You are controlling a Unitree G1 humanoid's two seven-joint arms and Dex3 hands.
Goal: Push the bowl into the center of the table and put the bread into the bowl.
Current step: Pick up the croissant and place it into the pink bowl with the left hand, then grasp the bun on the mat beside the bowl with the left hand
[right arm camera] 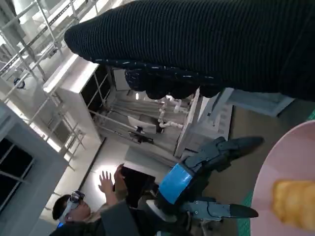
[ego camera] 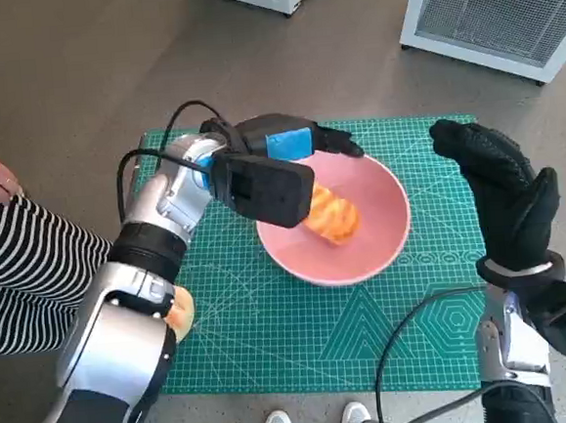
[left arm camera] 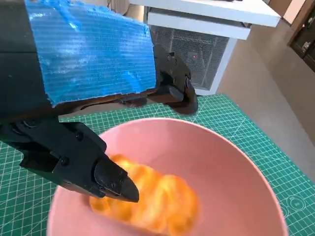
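The golden-orange, ridged loaf of bread (ego camera: pixel 333 215) lies inside the shallow pink plastic bowl (ego camera: pixel 380 199), toward the side nearest the left arm, and the bowl sits near the middle of the green gridded cutting mat (ego camera: pixel 272 320) covering the worktop. The left robot hand (ego camera: pixel 292 142), black with blue tape over its back, hovers just above the bowl's far rim with fingers spread and nothing between them; in the left wrist view one black fingertip hangs just over the bread, and I cannot tell whether it touches. The gloved right robot hand (ego camera: pixel 502 189) stands raised beside the bowl's other side, fingers loosely extended, holding nothing and apart from the rim.

The bread looks light and soft, probably a foam or real bakery piece with a slightly glossy crust; a firm squeeze would likely dent it, so a gentle grasp across its narrow middle, along the ridges, seems best. The bowl looks rigid, smooth and light, likely to slide easily on the mat, so any push should be low on its outer wall.

A person's striped clothing (ego camera: pixel 24 281) shows at the mat's left.
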